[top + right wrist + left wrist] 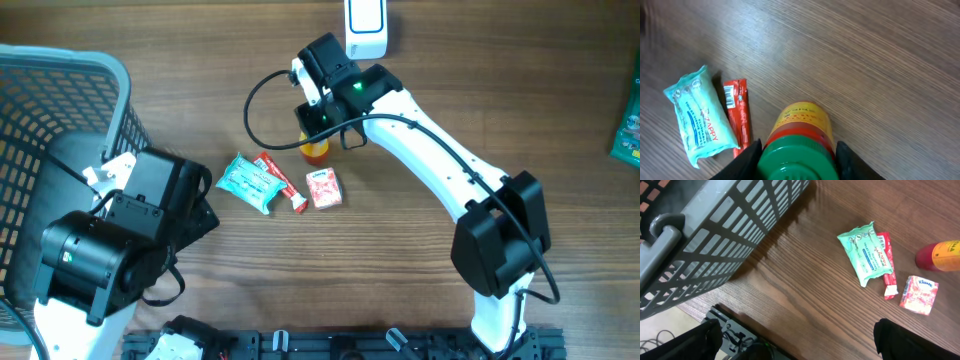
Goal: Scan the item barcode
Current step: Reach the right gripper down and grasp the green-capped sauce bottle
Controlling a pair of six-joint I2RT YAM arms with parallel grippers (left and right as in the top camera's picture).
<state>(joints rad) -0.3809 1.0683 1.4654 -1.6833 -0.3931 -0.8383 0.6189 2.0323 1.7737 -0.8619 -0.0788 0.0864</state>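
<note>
An orange-yellow bottle point(802, 122) with a red band and a green cap point(797, 155) rests on the wooden table. My right gripper point(797, 161) is closing on it, with one black finger at each side of the cap. From overhead the gripper point(322, 125) covers most of the bottle point(314, 152). A white scanner point(365, 25) stands at the table's far edge. My left gripper point(800, 347) is open and holds nothing, high over the near left part of the table beside the basket.
A teal wipes pack point(247, 183), a red sachet point(283, 182) and a small pink tissue pack point(324, 188) lie just in front of the bottle. A grey slatted basket point(60, 90) fills the left side. A green box point(628, 125) sits at the right edge.
</note>
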